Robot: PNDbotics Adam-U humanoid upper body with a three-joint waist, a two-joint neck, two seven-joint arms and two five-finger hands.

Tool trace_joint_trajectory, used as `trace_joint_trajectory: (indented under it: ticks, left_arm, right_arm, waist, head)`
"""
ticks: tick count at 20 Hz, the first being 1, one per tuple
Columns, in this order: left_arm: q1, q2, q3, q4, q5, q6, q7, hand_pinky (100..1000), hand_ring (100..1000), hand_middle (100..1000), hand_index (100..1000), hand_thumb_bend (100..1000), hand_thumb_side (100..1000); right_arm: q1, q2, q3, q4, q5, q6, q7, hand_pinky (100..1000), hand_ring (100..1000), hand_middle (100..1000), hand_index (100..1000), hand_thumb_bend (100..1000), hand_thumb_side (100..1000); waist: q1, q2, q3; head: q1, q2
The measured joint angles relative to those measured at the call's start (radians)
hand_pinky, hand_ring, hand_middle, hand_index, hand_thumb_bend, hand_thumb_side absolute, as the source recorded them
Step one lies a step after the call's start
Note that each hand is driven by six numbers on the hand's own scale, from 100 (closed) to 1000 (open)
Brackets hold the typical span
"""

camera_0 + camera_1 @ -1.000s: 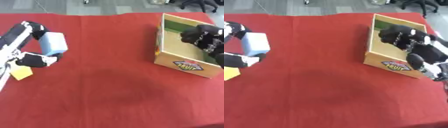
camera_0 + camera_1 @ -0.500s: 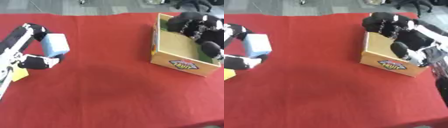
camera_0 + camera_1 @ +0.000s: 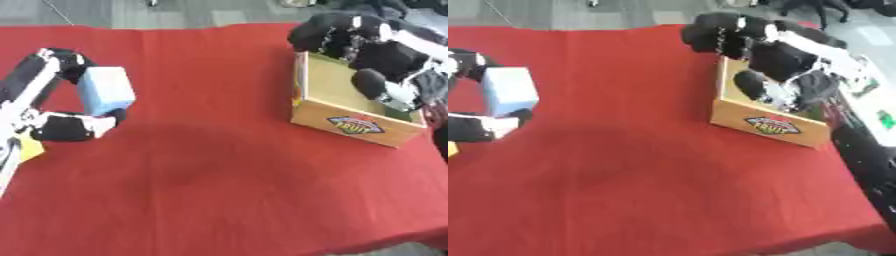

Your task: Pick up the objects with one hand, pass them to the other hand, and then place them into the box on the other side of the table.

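Right hand (image 3: pixel 337 35) shifted above the box (image 3: pixel 354 117) to its far rim, fingers curled, empty; pale blue block (image 3: pixel 106 91) at left edge of red surface (image 3: pixel 210 165), gripped upright in left hand (image 3: pixel 66 127) fingers, well apart from right hand.

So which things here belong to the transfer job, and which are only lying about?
Belonging to the job:
- pale blue block, held in the left robot hand
- cardboard box
- right robot hand, over the box's far edge

Only lying about:
- yellow object at the table's left edge
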Motion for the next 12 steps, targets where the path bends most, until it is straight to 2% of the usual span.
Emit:
trace_joint_trajectory:
  ticks: [12]
  left_arm:
    - [-0.058,-0.087,-0.030,0.069,-0.001,-0.063,0.006,675,605,476,475,100,185]
  right_arm:
    - [-0.089,0.000,0.059,0.079,0.063,-0.043,-0.006,993,1000,942,1000,100,317]
  waist:
    - [-0.001,-0.001,0.017]
  head:
    - [-0.032,0.000]
